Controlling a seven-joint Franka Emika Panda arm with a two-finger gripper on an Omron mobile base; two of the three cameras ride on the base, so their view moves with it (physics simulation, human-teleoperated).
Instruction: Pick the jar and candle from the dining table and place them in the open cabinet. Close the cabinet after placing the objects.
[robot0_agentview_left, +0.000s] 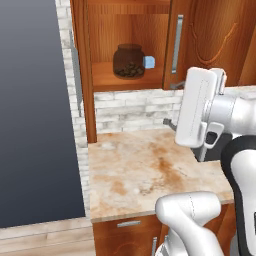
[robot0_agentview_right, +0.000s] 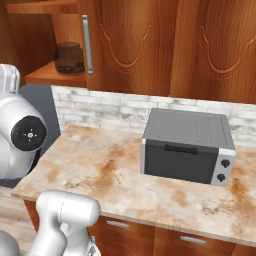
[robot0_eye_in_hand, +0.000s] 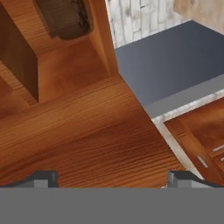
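The jar (robot0_agentview_left: 129, 61) stands on the shelf inside the open cabinet (robot0_agentview_left: 127, 80), its glass full of dark brown lumps, with a small pale-blue cube (robot0_agentview_left: 149, 62) touching its right side. From the right base view the jar (robot0_agentview_right: 69, 58) sits left of the door's silver handle (robot0_agentview_right: 85, 44). In the hand view my gripper (robot0_eye_in_hand: 113, 179) is open, its fingertips (robot0_eye_in_hand: 42, 178) wide apart with nothing between them. It faces reddish wood close below the cabinet shelf, and the jar (robot0_eye_in_hand: 65, 17) is at the top. The candle is the pale-blue cube beside the jar.
A marbled beige-orange counter (robot0_agentview_left: 140, 170) lies under the cabinet, with a grey toaster oven (robot0_agentview_right: 187, 145) on its right part. A dark grey panel (robot0_agentview_left: 35, 110) rises at the left. The cabinet's left door (robot0_agentview_left: 82, 70) stands open edge-on.
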